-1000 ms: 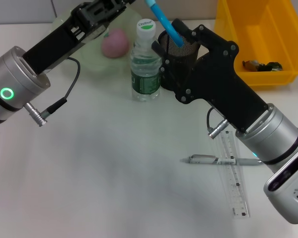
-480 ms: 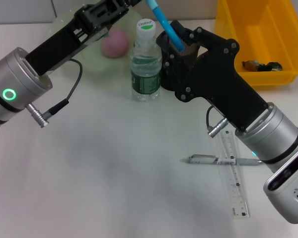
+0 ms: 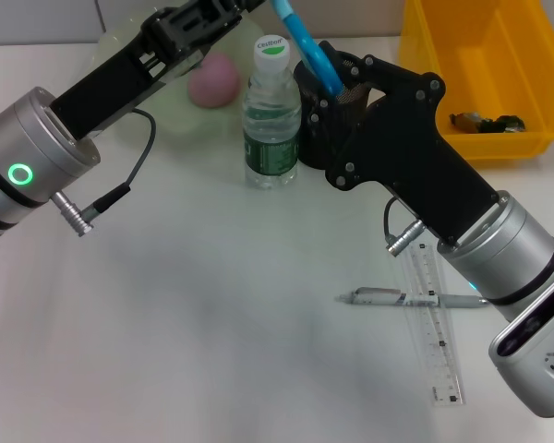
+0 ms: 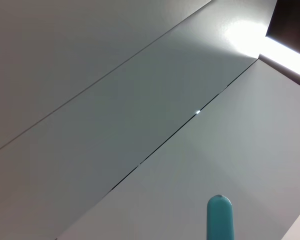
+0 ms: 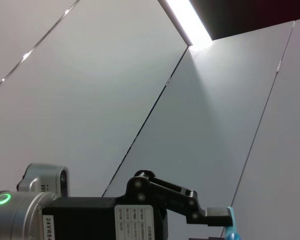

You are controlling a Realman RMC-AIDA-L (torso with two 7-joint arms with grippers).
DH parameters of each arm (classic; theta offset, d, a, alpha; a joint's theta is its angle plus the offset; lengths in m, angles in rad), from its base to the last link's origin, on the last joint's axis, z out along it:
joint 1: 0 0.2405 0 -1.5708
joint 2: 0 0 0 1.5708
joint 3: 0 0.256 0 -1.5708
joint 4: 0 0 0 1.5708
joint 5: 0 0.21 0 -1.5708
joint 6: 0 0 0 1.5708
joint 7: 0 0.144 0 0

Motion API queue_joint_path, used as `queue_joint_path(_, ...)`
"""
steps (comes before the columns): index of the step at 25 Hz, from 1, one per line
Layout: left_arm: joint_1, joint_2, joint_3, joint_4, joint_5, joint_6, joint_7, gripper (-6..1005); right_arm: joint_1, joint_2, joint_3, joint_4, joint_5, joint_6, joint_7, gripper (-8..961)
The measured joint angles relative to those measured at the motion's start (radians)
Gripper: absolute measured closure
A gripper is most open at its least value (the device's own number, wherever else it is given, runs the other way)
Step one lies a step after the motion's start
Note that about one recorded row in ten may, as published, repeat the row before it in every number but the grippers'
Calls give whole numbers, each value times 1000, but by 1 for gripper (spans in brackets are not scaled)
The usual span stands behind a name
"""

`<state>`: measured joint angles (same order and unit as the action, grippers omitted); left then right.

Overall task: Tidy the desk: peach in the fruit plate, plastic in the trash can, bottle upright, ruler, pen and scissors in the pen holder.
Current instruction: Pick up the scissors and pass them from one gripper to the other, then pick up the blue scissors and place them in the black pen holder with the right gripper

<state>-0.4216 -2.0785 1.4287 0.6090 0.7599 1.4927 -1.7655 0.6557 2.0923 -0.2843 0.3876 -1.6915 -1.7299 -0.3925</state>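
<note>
Nearest me on the white counter (image 3: pixel 185 351), off to my right, the clear ruler (image 3: pixel 436 328) lies pointing away from me, and the grey pen (image 3: pixel 411 298) lies across it, the two touching where they cross. My right arm passes just above them, its silver wrist section low at the right edge of the head view.

Further out, my right arm's black forearm reaches up to the black mesh pen holder (image 3: pixel 325 115). My right hand (image 3: pixel 351 78) is in the air above the holder; its fingers are slightly apart and still closing.

Just beside the holder, on its left, the water bottle (image 3: pixel 271 115) stands upright with its green-marked cap on top.

The blue-handled scissors (image 3: pixel 305 46) slant down to my right hand's fingers, the lower end in the air above the pen holder and the handle running up out of the head view's top edge. My left arm stretches from the left edge to that same top edge, and my left hand is out of sight there; in the left wrist view only a rounded blue tip shows, so its grip cannot be judged.

Behind the bottle, to the left, the pink peach (image 3: pixel 212 79) rests in the pale green fruit plate (image 3: pixel 171 111).

At the far right stands the yellow bin (image 3: pixel 425 74), with a dark crumpled plastic scrap (image 3: pixel 485 121) on its floor.
</note>
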Motion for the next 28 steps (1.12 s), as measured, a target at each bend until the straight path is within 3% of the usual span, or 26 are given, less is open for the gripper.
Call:
queue_joint_path(21, -10, 4, 16, -13, 15, 25, 8, 777, -9, 0, -2, 2, -6, 3, 0, 837)
queue_joint_path(26, -8, 4, 16, -13, 13, 50, 22, 694, -14, 0, -3, 3, -7, 3, 0, 841)
queue_joint_path(28, -7, 4, 14, -12, 11, 61, 26, 616, -18, 0, -2, 2, -7, -1, 0, 845)
